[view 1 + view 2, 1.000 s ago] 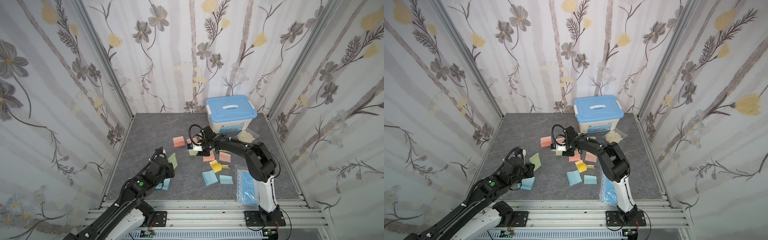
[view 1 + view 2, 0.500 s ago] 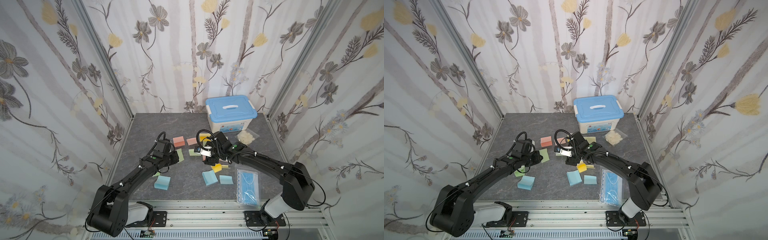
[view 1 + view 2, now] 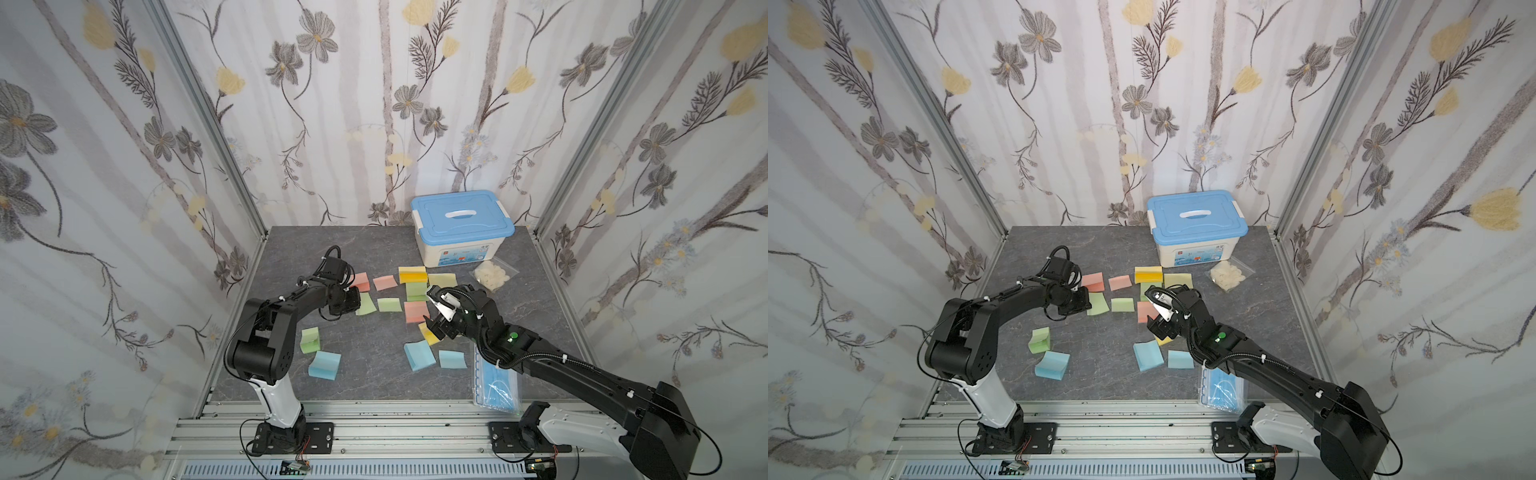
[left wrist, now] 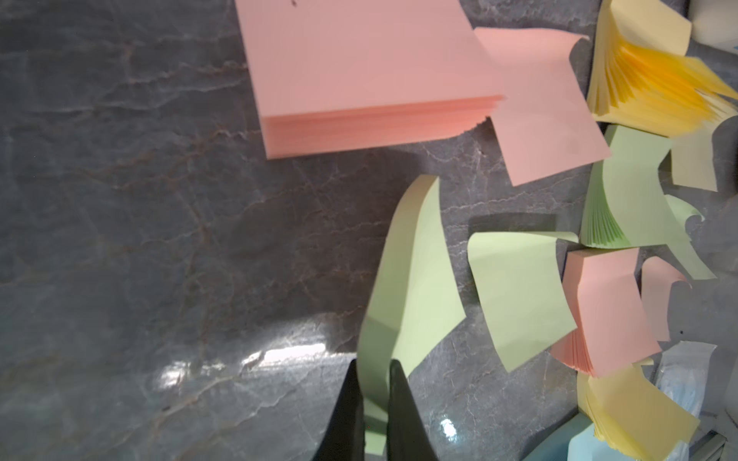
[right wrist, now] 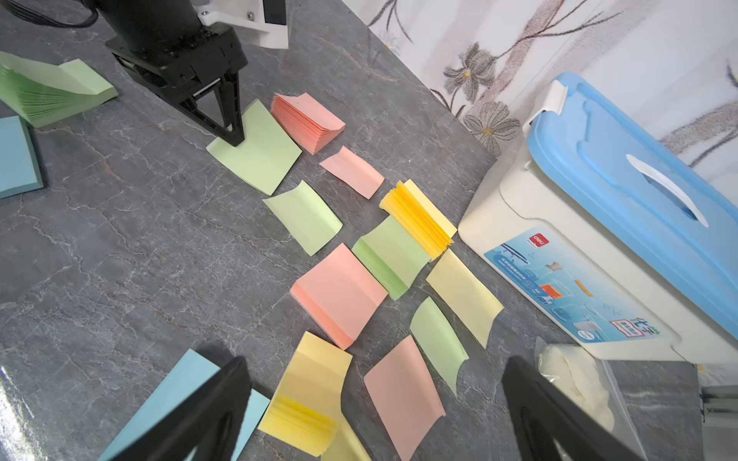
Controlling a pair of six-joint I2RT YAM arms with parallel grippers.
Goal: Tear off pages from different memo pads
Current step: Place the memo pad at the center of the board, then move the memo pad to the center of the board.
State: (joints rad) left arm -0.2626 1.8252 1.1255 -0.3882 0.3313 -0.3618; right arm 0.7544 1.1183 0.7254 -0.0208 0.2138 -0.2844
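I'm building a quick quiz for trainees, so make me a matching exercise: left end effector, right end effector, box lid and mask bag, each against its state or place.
1. left end effector
2. right end effector
3. box lid
4. mask bag

A. sits on the white box
B. open, holding nothing
C. flat near the table front edge
D. shut on a green page

Pairs: 1-D, 2-B, 3-A, 4-C

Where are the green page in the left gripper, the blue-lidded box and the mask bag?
green page (image 4: 415,279): left wrist view, sheet's middle.
blue-lidded box (image 3: 440,224): a top view, lid.
mask bag (image 3: 496,388): a top view, middle.
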